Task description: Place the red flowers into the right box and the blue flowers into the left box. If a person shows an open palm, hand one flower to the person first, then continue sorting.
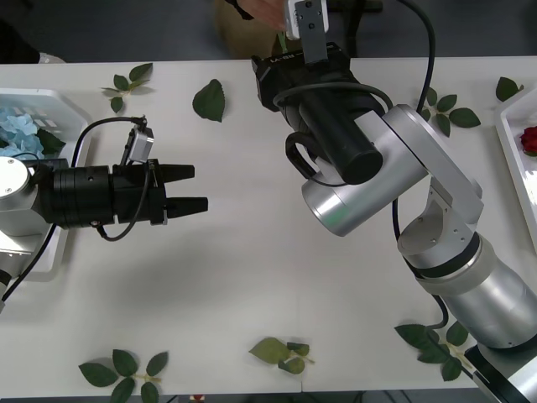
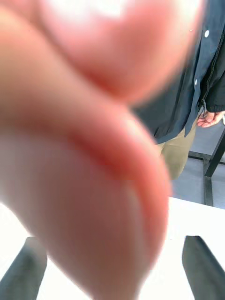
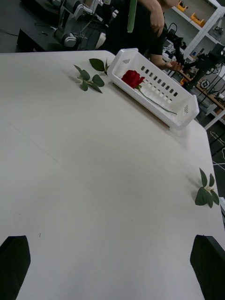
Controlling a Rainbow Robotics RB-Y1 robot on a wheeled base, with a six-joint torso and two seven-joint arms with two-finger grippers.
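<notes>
My right arm reaches to the table's far edge, where a person's hand (image 1: 258, 8) meets its wrist (image 1: 304, 25). In the right wrist view my right gripper (image 2: 115, 243) is open, its dark fingers (image 2: 35, 265) wide apart. A blurred pink hand (image 2: 79, 140) sits close in front of it. A green stem (image 3: 131, 16) hangs by the person's arm. One red flower (image 3: 132, 78) (image 1: 529, 139) lies in the right box (image 3: 183, 115) (image 1: 510, 134). Blue flowers (image 1: 18, 133) lie in the left box (image 1: 71, 107). My left gripper (image 1: 200, 187) (image 3: 112, 243) hovers open over the table beside that box.
Loose green leaf sprigs lie scattered: one large leaf (image 1: 210, 99) at the back, a sprig (image 1: 127, 84) near the left box, others (image 1: 445, 109) by my right arm and along the front edge (image 1: 281, 353). The person (image 2: 187, 93) stands behind the table.
</notes>
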